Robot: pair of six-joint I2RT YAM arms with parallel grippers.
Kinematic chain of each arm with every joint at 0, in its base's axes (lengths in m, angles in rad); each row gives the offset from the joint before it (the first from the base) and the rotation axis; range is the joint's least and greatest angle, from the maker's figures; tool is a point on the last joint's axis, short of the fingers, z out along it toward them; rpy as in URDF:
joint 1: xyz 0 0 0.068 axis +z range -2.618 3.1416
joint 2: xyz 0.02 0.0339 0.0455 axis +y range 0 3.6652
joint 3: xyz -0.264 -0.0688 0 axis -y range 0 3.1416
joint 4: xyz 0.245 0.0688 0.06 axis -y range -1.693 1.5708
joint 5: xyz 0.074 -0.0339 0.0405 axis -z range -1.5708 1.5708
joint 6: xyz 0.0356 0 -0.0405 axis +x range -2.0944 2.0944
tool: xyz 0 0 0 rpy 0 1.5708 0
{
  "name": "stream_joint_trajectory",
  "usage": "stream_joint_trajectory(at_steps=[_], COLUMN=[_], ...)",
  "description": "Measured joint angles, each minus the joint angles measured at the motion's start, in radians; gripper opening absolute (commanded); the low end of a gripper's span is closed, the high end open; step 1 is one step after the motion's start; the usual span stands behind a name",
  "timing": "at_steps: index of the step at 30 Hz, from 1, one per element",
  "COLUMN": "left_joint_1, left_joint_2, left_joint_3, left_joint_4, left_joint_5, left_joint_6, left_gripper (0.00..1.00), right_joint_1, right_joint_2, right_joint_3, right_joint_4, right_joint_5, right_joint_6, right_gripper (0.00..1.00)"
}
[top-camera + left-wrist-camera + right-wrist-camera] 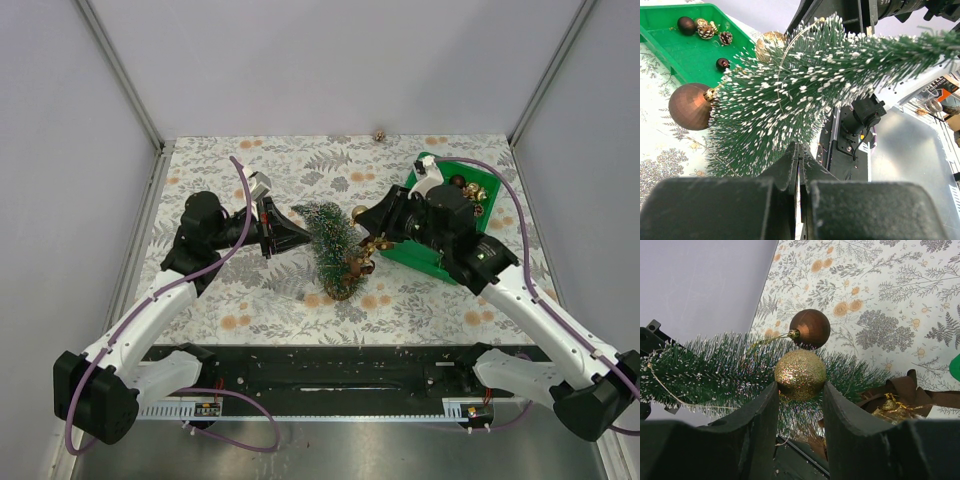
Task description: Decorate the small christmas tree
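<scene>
Between the two tools, the small christmas tree (328, 245) stands upright on the patterned tabletop (300, 160). Its narrow top points up and its wooden disc base rests on the tabletop.

The left tool's fingers are pressed together with no gap. Their tips meet the frosted bristles on the left side of the tree, but I cannot tell whether any bristles are caught between them.

The right tool is pinching a gold glitter ball (800, 374), with one finger against each side of it. The ball is held right up against the green branches. Just beyond that ball, on the far side of the tree from the right tool, a brown ball (811, 328) hangs by its gold cap from the branches.

Off to the right tool's side, a brown ribbon bow (905, 390) with a gold trinket sits among the bristles.

Behind the right tool, the green tray (685, 55) holds more small ornaments.
</scene>
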Motion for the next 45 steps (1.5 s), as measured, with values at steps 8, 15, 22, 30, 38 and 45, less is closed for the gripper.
stream_joint_trajectory(at_steps=[8,15,22,30,38,45], left_joint_1=[0.000,0.000,0.000,0.000,0.000,0.000], left_joint_2=[0.000,0.000,0.000,0.000,-0.004,-0.012], left_joint_3=[0.000,0.000,0.000,0.000,0.000,0.000], left_joint_4=[0.001,0.008,0.009,0.011,0.014,0.014], left_joint_5=[0.000,0.000,0.000,0.000,0.000,0.000], left_joint_6=[-0.002,-0.008,-0.011,-0.011,-0.011,-0.011], left_gripper=[0.00,0.00,0.00,0.00,0.00,0.00], right_joint_1=[0.012,0.040,0.069,0.071,0.071,0.071], right_joint_2=[0.032,0.047,0.051,0.029,0.013,-0.024], right_joint_3=[0.002,0.002,0.002,-0.016,-0.019,-0.037], right_joint_4=[0.001,0.000,0.001,-0.001,0.000,0.000], right_joint_5=[0.023,0.096,0.165,0.223,0.224,0.220], right_joint_6=[-0.006,-0.027,-0.040,-0.053,-0.054,-0.053], right_gripper=[0.17,0.19,0.26,0.44,0.56,0.61])
